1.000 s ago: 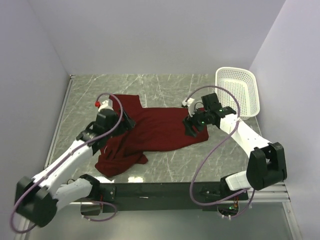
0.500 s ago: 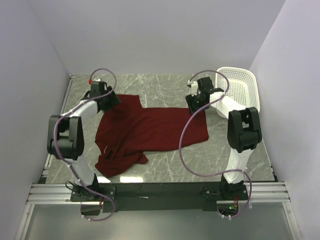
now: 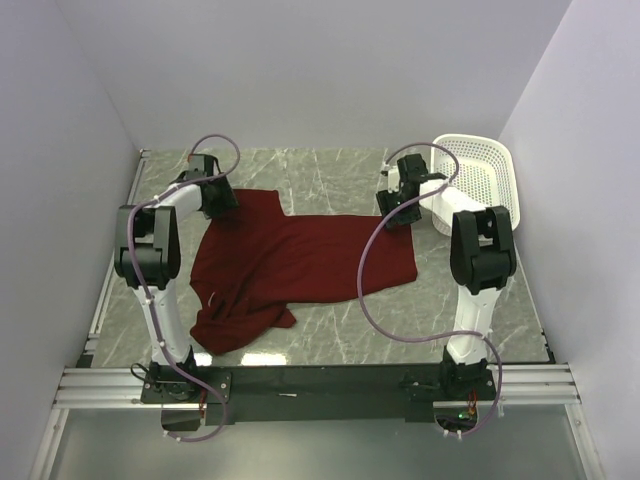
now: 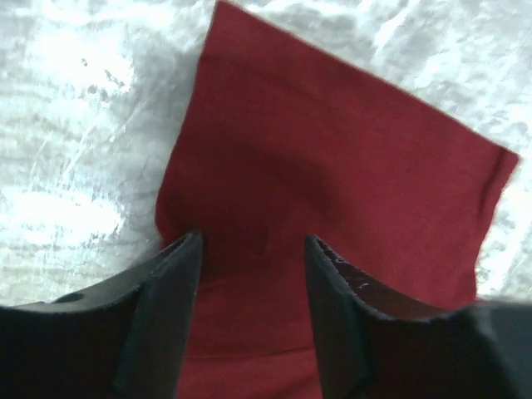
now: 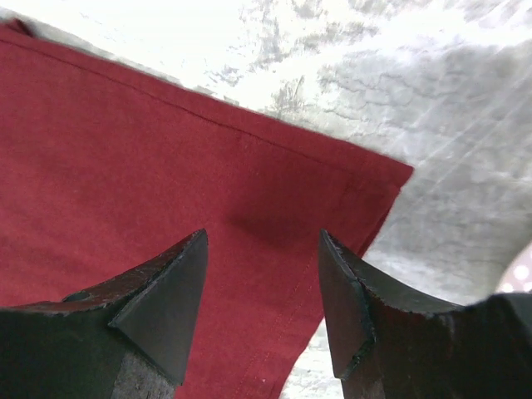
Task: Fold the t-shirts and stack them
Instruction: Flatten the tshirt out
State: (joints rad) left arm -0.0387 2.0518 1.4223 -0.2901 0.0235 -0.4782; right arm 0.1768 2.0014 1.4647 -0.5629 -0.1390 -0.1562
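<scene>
A dark red t-shirt (image 3: 290, 265) lies spread on the marble table, bunched at its near left. My left gripper (image 3: 218, 197) is open above the shirt's far left corner; the left wrist view shows red cloth (image 4: 332, 166) between and beyond its fingers (image 4: 166, 283). My right gripper (image 3: 397, 208) is open above the shirt's far right corner; the right wrist view shows the hemmed corner (image 5: 366, 174) just ahead of its fingertips (image 5: 187, 266). Neither gripper holds cloth.
A white mesh basket (image 3: 480, 180) stands at the far right, close to the right arm. Grey walls close the table on three sides. Bare marble (image 3: 420, 320) lies in front of the shirt.
Both arms have moved farther out and down to the shirt's far corners, the left one to the far left, the right one to the far right. The shirt has stayed put.
</scene>
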